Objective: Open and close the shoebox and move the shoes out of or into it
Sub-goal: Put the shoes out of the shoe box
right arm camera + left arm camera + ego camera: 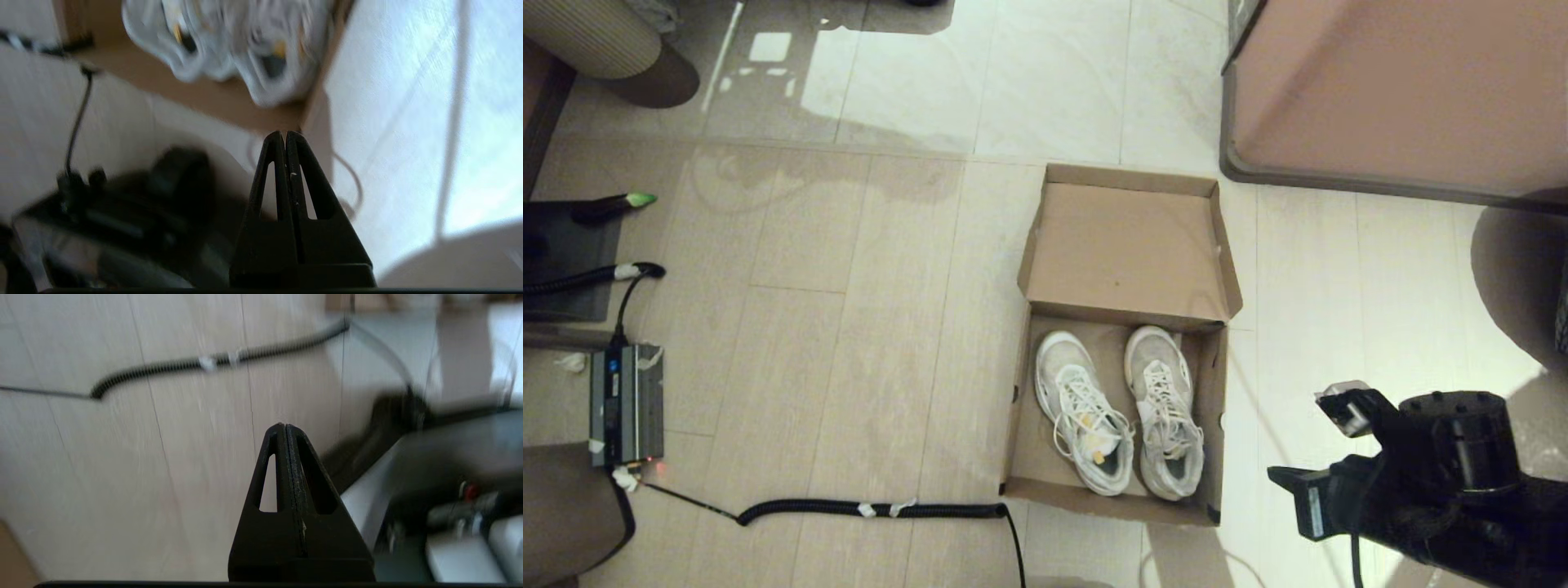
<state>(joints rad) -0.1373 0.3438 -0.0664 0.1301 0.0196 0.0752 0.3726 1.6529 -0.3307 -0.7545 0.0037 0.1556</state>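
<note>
Shoebox (1123, 245) sits open on the floor, lid flipped back so the shoes (1119, 412) lie side by side inside, reachable. Right end effector (284, 132) hangs near its corner, fingers together, empty; left end effector (284, 425) likewise together over bare floor, probably parked.

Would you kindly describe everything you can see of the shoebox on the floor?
The shoebox is plain brown cardboard and stands open on the pale floor. Its hinged lid is folded right back on the far side, inner face up, lying about flat. Inside the tray the white sneakers lie side by side, toes toward the lid. A dark mark shows at its near right corner. A coiled black cable ends by the near left corner. The right gripper hangs off that near right corner, touching nothing.
</note>
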